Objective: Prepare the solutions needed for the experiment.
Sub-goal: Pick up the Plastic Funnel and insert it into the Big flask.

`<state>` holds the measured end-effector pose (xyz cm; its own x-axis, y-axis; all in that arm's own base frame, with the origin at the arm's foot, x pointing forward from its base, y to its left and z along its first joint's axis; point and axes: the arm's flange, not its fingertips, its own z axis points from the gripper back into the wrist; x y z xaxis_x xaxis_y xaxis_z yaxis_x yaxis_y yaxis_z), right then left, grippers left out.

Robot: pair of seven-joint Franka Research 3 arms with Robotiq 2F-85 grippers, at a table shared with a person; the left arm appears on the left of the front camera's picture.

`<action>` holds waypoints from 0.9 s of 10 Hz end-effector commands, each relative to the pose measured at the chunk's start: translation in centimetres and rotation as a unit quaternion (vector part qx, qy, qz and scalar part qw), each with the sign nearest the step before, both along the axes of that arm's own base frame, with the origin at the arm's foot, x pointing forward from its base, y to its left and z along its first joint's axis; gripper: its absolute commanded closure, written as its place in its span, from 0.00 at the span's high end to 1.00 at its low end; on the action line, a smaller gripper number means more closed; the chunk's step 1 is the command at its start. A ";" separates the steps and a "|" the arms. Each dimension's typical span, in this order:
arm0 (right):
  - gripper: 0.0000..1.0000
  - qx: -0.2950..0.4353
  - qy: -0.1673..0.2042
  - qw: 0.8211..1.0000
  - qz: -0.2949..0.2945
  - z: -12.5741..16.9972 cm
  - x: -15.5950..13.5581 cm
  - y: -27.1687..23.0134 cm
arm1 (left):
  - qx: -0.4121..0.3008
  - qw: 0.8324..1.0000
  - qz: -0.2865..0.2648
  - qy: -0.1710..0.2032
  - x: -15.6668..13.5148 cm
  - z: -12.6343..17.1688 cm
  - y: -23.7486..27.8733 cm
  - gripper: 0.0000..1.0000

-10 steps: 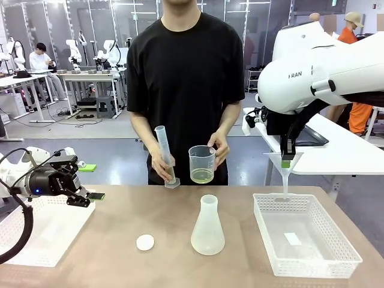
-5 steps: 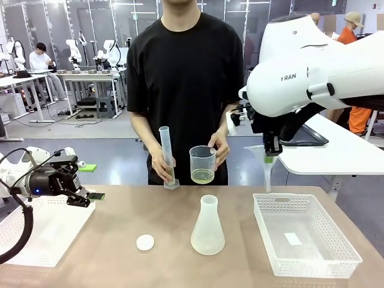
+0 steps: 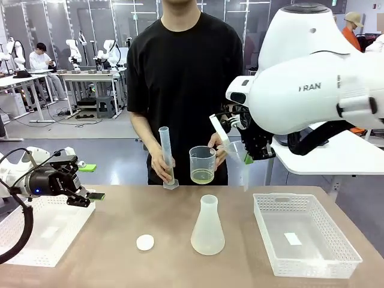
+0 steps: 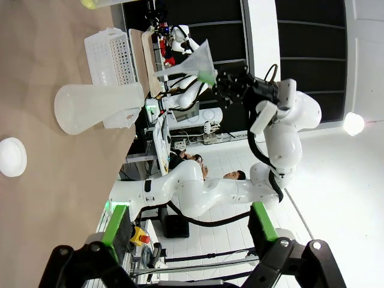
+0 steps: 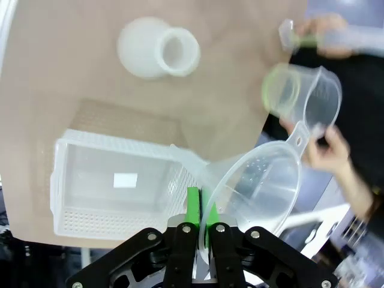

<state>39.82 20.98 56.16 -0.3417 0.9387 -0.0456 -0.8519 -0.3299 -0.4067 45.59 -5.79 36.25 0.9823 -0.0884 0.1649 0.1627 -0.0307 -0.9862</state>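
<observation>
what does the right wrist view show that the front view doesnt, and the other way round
Right wrist view: a look down into the funnel bowl and the flask mouth, with the right gripper shut on the funnel's rim. Front view: the open left gripper near a white tray, and a white cap on the table. Both: funnel, flask, beaker with yellow-green liquid, measuring cylinder, mesh basket.
</observation>
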 end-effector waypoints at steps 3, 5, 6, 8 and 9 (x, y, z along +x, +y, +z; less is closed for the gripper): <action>0.04 0.050 -0.033 0.990 0.125 -0.6 -1.6 0.9 | -0.008 1.000 0.003 -0.002 0.1 0.3 -0.1 1.00; 0.04 0.052 -0.033 0.987 0.147 -0.4 -1.8 2.0 | -0.008 1.000 0.003 -0.002 0.1 0.3 -0.1 1.00; 0.04 0.049 -0.030 0.986 0.153 -0.6 -2.0 2.6 | -0.008 1.000 0.003 -0.002 0.1 0.3 -0.1 1.00; 0.04 0.057 -0.027 0.985 0.158 -0.6 -2.1 3.2 | -0.008 1.000 0.003 -0.002 0.1 0.3 -0.1 1.00; 0.04 0.053 -0.030 0.987 0.150 -0.5 -2.0 3.2 | -0.008 1.000 0.003 -0.002 0.1 0.3 -0.1 1.00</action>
<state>37.59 24.42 56.05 -0.5896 0.8077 0.0039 -0.7084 -0.5148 -0.4829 45.59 -5.79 36.25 0.9823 -0.0884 0.1649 0.1627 -0.0307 -0.9862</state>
